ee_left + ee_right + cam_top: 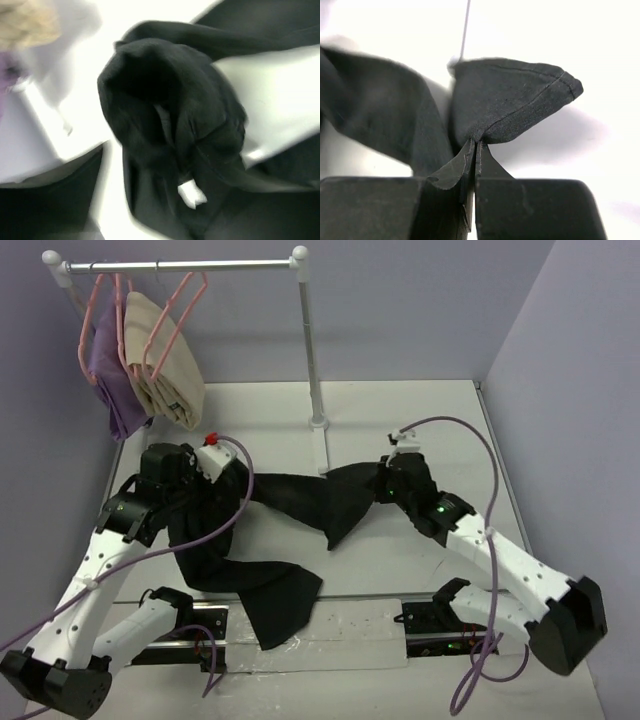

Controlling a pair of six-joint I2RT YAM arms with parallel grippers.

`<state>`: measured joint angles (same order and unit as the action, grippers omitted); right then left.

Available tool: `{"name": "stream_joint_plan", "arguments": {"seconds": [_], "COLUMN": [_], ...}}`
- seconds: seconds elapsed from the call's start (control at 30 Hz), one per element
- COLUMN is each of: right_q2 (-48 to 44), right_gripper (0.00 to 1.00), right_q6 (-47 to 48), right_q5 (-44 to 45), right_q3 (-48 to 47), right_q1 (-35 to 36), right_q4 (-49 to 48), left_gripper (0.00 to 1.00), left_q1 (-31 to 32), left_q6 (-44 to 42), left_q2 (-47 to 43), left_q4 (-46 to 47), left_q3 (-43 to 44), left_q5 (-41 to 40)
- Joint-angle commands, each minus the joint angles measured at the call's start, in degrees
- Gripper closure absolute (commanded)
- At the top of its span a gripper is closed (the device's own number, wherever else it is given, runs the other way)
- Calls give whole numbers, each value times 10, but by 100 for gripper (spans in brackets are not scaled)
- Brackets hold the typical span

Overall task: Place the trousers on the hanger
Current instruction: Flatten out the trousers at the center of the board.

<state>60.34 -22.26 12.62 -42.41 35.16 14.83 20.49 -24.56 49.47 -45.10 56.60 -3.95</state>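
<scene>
The black trousers (300, 500) stretch across the table between my two grippers. My left gripper (190, 495) is raised at the left with the cloth bunched over it and a leg hanging down to the table. In the left wrist view the trousers (170, 115) are between its open fingers, and a white label (191, 194) shows. My right gripper (385, 483) is shut on a trouser edge, and the right wrist view shows the cloth (515, 100) pinched between its tips (476, 147). An empty pink hanger (185, 302) hangs on the rail at the back left.
A white rack stands at the back, with a rail (180, 265), a pole (311, 350) and a base (322, 445). A purple garment (108, 370) and a beige garment (170, 370) hang on other pink hangers. Walls close in on the left, back and right.
</scene>
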Motion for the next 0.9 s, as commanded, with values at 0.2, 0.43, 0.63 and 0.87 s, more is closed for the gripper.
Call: {"name": "stream_joint_plan", "arguments": {"seconds": [0.2, 0.43, 0.63, 0.87], "right_q2": [-23, 132, 227, 299], "right_gripper": [100, 100, 100, 100], "right_q6": [64, 71, 76, 84], "right_q5": [7, 28, 46, 51], "right_q3": [-59, -157, -234, -280], "right_q1": [-199, -380, -386, -381], "right_q4": [40, 38, 69, 83], "left_gripper": [1, 5, 20, 12], "left_q1": [19, -16, -132, -132], "left_q6": [-14, 57, 40, 46], "left_q2": [17, -2, 68, 199], "left_q4": [-27, 48, 81, 153], "left_q3": [81, 48, -26, -51], "left_q5": [252, -21, 20, 17]}}
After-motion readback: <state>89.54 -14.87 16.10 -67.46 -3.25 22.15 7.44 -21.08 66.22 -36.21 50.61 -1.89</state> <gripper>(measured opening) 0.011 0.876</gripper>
